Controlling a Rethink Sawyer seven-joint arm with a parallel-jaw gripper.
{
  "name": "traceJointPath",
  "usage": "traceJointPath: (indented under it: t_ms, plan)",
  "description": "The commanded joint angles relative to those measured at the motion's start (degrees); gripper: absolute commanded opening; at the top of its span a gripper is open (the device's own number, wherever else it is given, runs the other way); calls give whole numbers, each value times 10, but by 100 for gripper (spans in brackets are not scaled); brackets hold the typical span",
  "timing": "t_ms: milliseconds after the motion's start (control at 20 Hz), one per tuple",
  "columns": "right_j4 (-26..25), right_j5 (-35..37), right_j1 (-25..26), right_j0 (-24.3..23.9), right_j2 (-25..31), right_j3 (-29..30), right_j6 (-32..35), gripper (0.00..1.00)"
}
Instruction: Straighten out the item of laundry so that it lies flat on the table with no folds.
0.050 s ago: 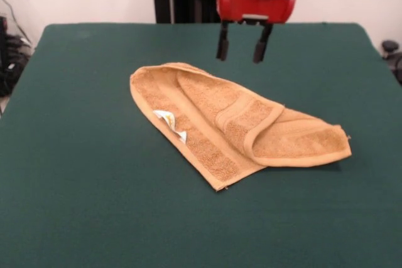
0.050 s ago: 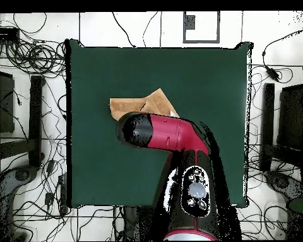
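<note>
The item of laundry (image 1: 232,123), a tan terry towel, lies on the green table (image 1: 81,155) folded over itself, one flap curled across its middle and a corner pointing right. A small white tag (image 1: 169,120) shows on its left part. My gripper (image 1: 244,43) hangs open above the towel's far part, with nothing between its two dark fingers (image 1: 222,42). In the overhead view the red arm (image 2: 173,133) covers much of the towel (image 2: 141,104), and the gripper itself is hidden beneath it.
Green cloth surrounds the towel on all sides. Cables and dark equipment (image 2: 28,120) lie on the floor around the table's edges (image 2: 69,126).
</note>
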Motion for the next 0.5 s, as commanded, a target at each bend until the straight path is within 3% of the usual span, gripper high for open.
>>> traceJointPath:
  t_ms: [50, 250, 500]
  plan:
    - [-15, -34, 11, 7, 63, 21, 49, 100]
    - [-9, -40, 30, 7, 62, 0, 62, 100]
    - [-17, -18, -10, -23, 66, 22, 23, 100]
